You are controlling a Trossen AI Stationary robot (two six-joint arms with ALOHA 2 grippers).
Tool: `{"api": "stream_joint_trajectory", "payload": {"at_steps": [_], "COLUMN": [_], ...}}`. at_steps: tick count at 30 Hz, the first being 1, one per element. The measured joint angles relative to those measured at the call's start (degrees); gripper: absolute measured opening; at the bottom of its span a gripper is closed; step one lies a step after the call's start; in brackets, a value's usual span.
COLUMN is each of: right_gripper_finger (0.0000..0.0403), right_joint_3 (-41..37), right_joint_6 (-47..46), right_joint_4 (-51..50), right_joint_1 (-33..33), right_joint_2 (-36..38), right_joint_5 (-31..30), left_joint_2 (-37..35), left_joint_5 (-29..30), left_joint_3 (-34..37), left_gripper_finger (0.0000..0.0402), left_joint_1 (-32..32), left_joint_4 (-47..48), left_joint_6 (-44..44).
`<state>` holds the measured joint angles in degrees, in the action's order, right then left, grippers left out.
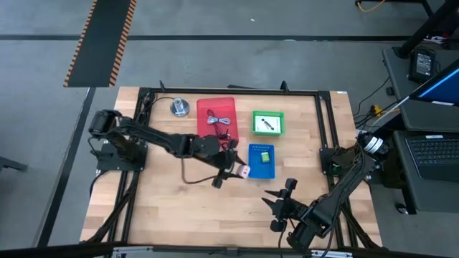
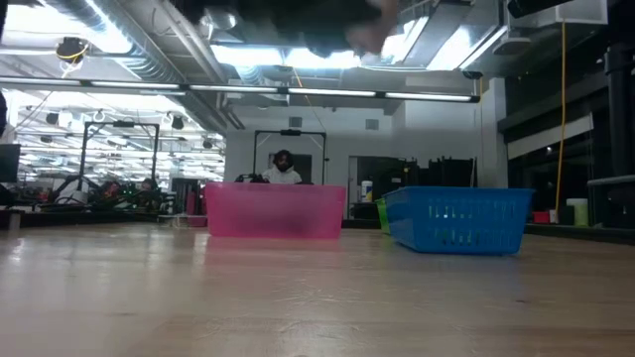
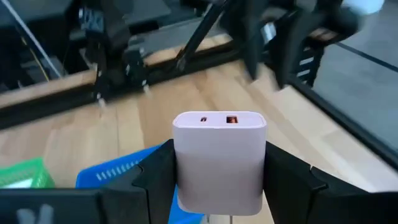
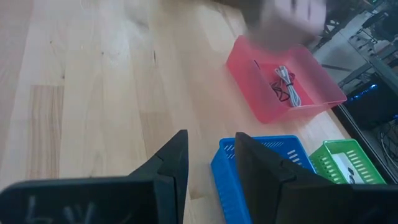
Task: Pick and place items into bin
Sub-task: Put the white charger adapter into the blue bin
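**Charger block held at blue bin's edge; release pending**

The left gripper (image 1: 240,170) is found just at the 9 o'clock side of the blue bin (image 1: 261,161), its fingers (image 3: 155,180) pinching a pale pink-white charger block (image 3: 219,160) by two opposite faces, ports outward. The step in hand is judged to be carrying it over a bin. The block should be centred above the bin's opening before the fingers are spread, and lowered close so it does not bounce off the rim.

The right gripper (image 4: 208,163) is parked near the tabletop's (image 1: 179,215) 5 o'clock corner, fingers slightly spread and holding nothing.

A red bin (image 1: 216,117) holding a cord (image 4: 286,86) lies at 12 o'clock, a green bin (image 1: 268,122) with a card beside it, and a metal disc (image 1: 179,107) at 11 o'clock. No obstruction is noted.
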<state>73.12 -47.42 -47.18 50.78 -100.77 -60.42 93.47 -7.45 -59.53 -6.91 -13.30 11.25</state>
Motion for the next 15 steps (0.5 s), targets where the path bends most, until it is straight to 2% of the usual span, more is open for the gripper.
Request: {"api": "stream_joint_trajectory", "payload": {"at_steps": [11, 15], "right_gripper_finger": [0.011, 0.011], "right_joint_3": [0.0, 0.0], "right_joint_6": [0.1, 0.0], "right_joint_4": [-0.5, -0.7], "right_joint_1": [-0.1, -0.7], "right_joint_2": [0.0, 0.0], "right_joint_5": [0.0, 0.0], "left_joint_2": [11.5, 15.8], "left_joint_5": [-3.0, -4.7], "left_joint_3": [-0.4, -3.5], "left_gripper_finger": [0.019, 0.019], "left_joint_1": [7.0, 7.7], "left_joint_4": [-15.3, -16.4], "left_joint_6": [-1.0, -1.0]}}
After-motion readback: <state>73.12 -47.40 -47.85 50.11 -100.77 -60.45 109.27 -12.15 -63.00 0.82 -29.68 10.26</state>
